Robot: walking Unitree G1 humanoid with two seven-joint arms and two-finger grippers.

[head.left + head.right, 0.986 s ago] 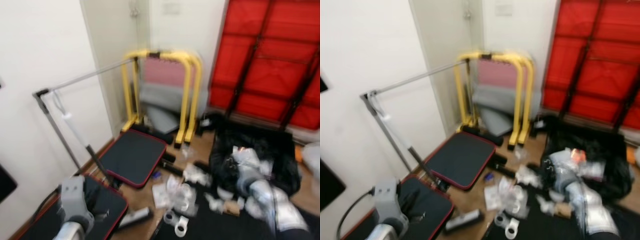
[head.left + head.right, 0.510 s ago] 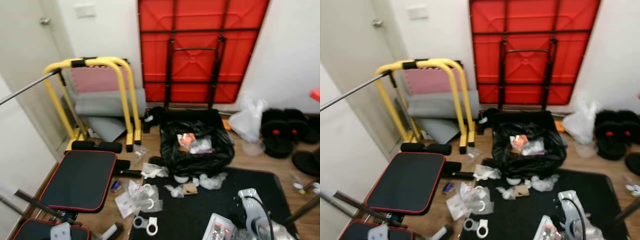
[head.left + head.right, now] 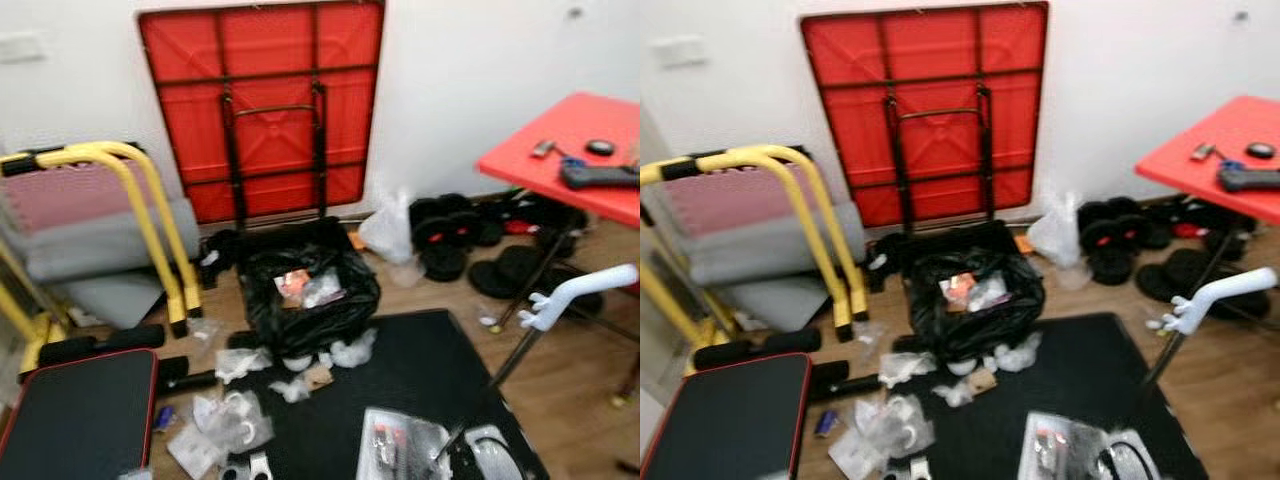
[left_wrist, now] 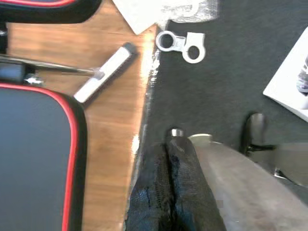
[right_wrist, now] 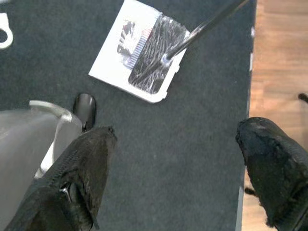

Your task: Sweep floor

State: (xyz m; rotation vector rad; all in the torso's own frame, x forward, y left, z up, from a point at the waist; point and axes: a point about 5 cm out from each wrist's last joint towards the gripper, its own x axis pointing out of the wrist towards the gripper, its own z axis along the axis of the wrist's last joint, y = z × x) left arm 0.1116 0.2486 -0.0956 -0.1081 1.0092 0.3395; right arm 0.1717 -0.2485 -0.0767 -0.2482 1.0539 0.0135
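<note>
Right pincer [image 5: 175, 168]: two black fingers stood spread wide, holding and touching nothing, hovering above the black mat [image 5: 202, 144].
Tool nearest the right pincer: a thin dark rod [image 5: 207, 26], probably the handle of a sweeping tool, ran aslant over the mat beyond the fingertips, and its lower end met a white flat pack with a dark patch [image 5: 144, 57] lying on the mat.
Handle's long axis: in the head view the rod rose from the mat up toward the robot's right to a pale white grip [image 3: 575, 293] near the red counter [image 3: 560, 160]; whether it leaned on that counter could not be told.
Nearer arm: judged to be the right, since the rod lay on its side and ahead of its open fingers.
Left pincer [image 4: 168, 190]: fingers were pressed together, pinching nothing, poised over the mat's edge where it met the wooden floor [image 4: 113, 120].
Litter to sweep: crumpled white wrappers [image 3: 220, 425] lay on the floor and mat near a black rubbish bag [image 3: 310, 305], forward and to the robot's left, well apart from both pincers.
Beside the left pincer: a silver bar [image 4: 103, 72] and a white two-ring piece [image 4: 180, 44] lay on the floor and mat.
</note>
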